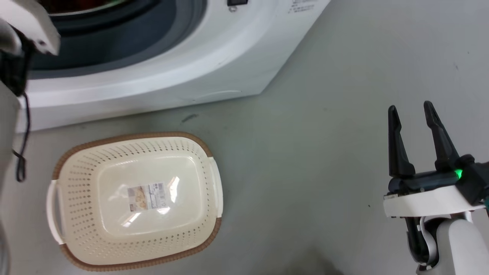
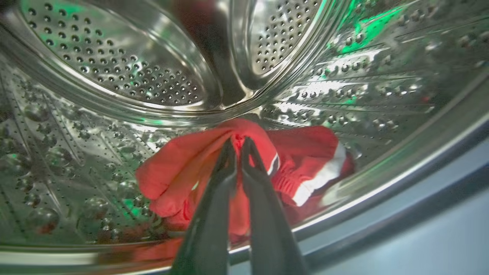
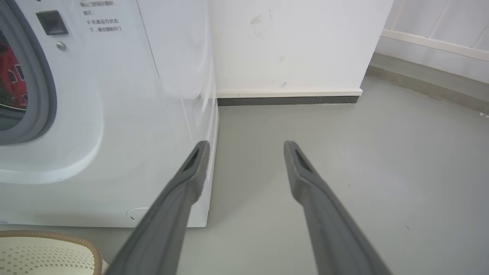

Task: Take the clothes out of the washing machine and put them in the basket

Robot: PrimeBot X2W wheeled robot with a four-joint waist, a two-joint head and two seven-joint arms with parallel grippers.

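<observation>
The clothes (image 2: pixel 305 152) lie in a red heap low in the drum (image 2: pixel 114 68), near its front lip, with white trim showing. The left hand (image 2: pixel 238 145) is in there with them, its fingers (image 2: pixel 214 198) nearly together and pinched on a raised fold of the red cloth. So the step in hand looks like the first pull-out: the grip is made, but nothing is lifted clear.

Next, I judge, the arm must draw back out past the grey seal (image 3: pixel 45 95) without the cloth snagging or slipping. Only a fold is held, so the rest may trail. Then it must swing down to the basket (image 1: pixel 130 136), which sits on the floor (image 1: pixel 305 160) just in front of the machine (image 1: pixel 172 76), a label (image 1: pixel 147 195) on its bottom.

The right hand (image 1: pixel 410 107) hovers well off to the side, spread wide and holding nothing. The floor is smooth grey-green and lightly scuffed. A white wall (image 3: pixel 286 46) with a dark skirting (image 3: pixel 286 100) runs behind the machine.
</observation>
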